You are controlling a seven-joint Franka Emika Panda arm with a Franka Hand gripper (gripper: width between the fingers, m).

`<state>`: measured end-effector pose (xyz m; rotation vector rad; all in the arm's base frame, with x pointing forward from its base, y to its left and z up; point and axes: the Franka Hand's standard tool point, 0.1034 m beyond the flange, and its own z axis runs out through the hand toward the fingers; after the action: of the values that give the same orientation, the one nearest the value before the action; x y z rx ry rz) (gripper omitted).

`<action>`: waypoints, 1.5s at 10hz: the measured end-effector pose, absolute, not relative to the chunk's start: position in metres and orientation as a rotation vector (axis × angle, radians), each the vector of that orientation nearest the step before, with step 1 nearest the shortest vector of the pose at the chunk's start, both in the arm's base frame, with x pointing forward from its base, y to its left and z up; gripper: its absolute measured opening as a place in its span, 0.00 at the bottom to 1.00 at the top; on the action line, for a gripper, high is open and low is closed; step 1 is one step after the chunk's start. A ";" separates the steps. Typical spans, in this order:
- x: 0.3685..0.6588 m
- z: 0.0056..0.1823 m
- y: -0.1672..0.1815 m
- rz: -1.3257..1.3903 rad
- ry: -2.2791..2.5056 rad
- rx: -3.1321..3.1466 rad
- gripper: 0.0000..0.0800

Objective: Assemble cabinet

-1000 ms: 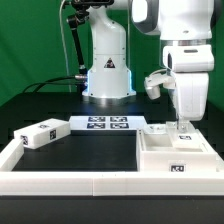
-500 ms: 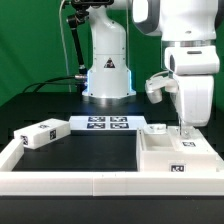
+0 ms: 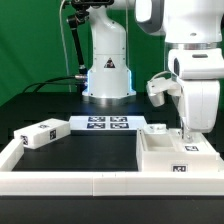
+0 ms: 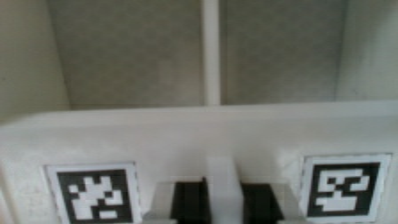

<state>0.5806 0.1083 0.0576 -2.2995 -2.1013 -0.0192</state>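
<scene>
- The cabinet body [image 3: 172, 158] lies open side up on the desk [image 3: 90, 150], at the exterior view's right, close to the front border rail [image 3: 70, 183].
- The claw [image 3: 184, 132] holds a tagged white panel over the body's open top, not beside it; contact cannot be judged.
- That panel is over the body's right part in the exterior view. The wrist view shows two tags [image 4: 93, 190] on it and a divider [image 4: 210, 50] beyond.
- The claw is nearly shut, and a white piece shows in its grip.
- A small tagged block [image 3: 42, 133] lies well apart, at the exterior view's left.
</scene>
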 end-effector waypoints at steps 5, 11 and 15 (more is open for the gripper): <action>0.570 0.078 0.105 -0.041 -2.092 -2.340 0.35; 0.520 0.101 0.096 0.011 -2.113 -2.346 1.00; 0.518 0.098 0.096 0.010 -2.131 -2.327 1.00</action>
<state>0.5180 0.0957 0.0976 -2.3271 -2.1309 0.0096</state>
